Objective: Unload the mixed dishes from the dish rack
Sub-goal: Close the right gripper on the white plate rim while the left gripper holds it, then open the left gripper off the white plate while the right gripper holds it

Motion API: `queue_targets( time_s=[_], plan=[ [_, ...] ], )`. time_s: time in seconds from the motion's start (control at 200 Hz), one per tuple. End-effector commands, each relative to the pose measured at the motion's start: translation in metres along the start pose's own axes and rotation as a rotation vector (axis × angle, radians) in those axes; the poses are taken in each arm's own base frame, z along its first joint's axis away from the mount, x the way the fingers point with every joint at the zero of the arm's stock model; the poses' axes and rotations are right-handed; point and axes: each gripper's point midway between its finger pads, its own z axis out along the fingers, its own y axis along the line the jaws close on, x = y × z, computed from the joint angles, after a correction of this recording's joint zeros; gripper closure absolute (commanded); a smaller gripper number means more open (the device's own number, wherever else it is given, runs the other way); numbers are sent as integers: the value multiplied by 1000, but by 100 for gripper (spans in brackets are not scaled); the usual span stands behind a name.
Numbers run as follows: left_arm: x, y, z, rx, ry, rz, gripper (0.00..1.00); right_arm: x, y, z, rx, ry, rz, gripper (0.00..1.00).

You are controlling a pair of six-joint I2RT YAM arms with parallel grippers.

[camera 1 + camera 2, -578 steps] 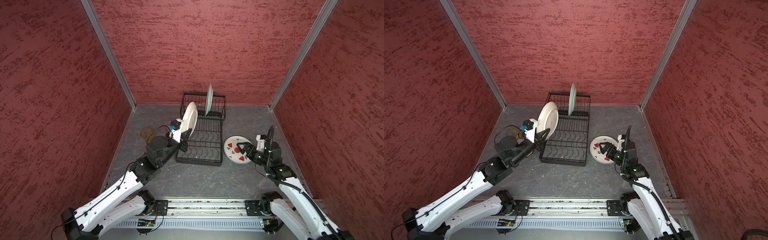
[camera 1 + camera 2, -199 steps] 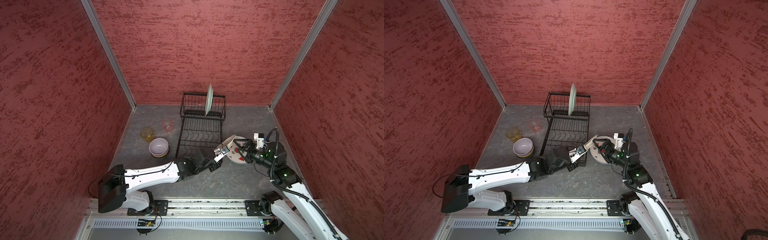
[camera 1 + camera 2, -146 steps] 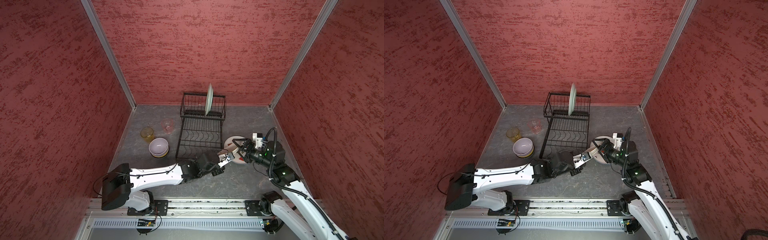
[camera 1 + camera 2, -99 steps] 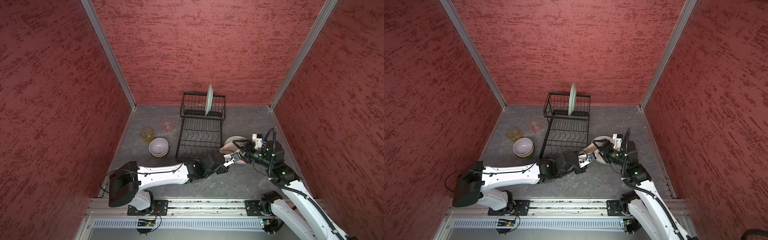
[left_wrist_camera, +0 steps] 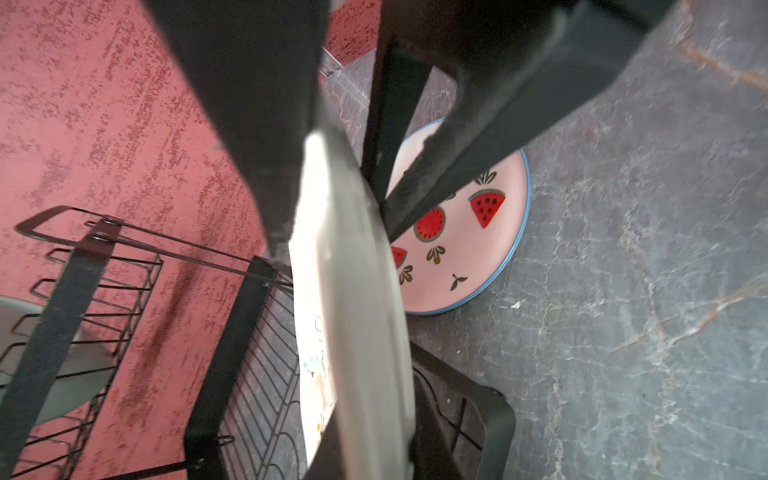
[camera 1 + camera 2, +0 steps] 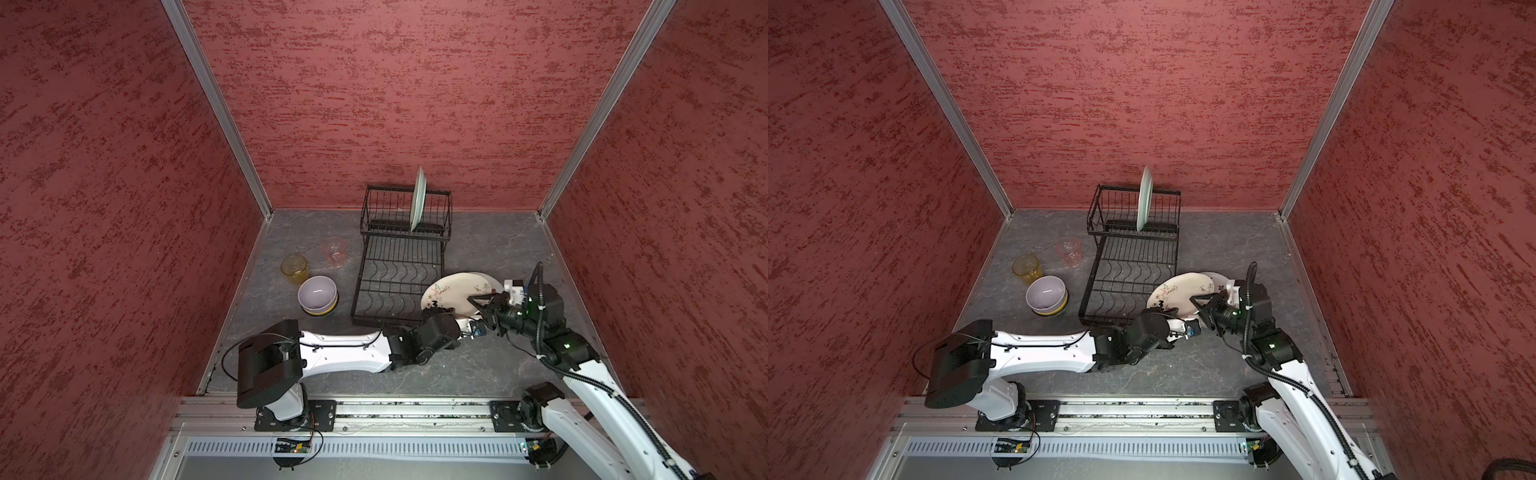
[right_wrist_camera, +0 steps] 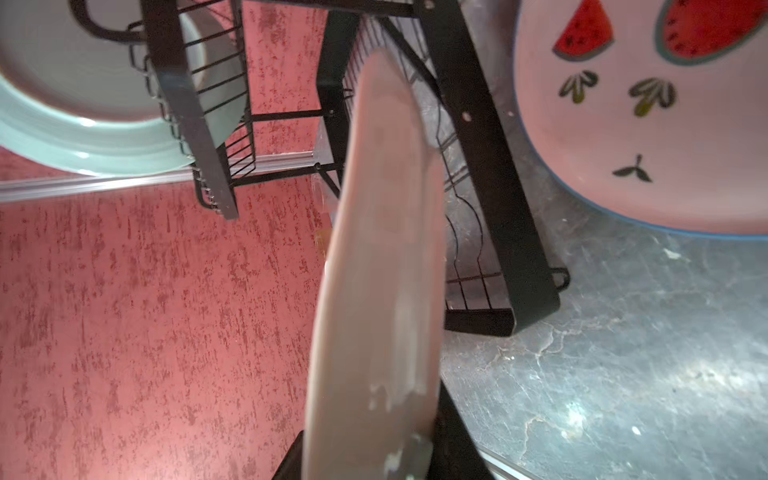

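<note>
While the left arm is stretching low across the counter (image 6: 478,241) near its front edge, the left gripper (image 6: 436,306) is clenching the near rim of the flowered plate (image 6: 451,289), and the left wrist view is showing that rim pinched between its two black fingers. The plate is being held tilted on edge, just beside the front right corner of the dish rack (image 6: 399,270). The right gripper (image 6: 478,305) is straddling the same plate's rim from the side toward the counter's right edge; whether its jaws are truly pinching the rim, I cannot tell. Just behind the raised plate, a watermelon plate (image 5: 478,249) is lying flat on the counter. The rack is standing at the middle of the back edge, with a pale green plate (image 6: 417,199) standing upright in its raised back tier. Between the rack and the left edge, the lilac bowl (image 6: 317,291) is sitting nested in the yellow bowl (image 6: 328,309), and the amber tumbler (image 6: 294,268) and pink tumbler (image 6: 334,250) are standing upright behind them, a little apart.
</note>
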Motion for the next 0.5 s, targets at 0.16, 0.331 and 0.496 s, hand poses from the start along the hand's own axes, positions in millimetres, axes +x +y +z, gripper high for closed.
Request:
queue_targets(
  time_s=[0.16,0.331,0.496],
  plan=[
    [-59,26,-27,-69,-260,-152,84,-6,39,-5,-128,-40,-197,90],
    [-58,25,-30,-69,-274,-160,64,-8,38,-4,-123,-41,-193,100],
    [-58,21,-30,-67,-283,-165,39,-9,32,0,-103,-36,-174,100]
  ],
)
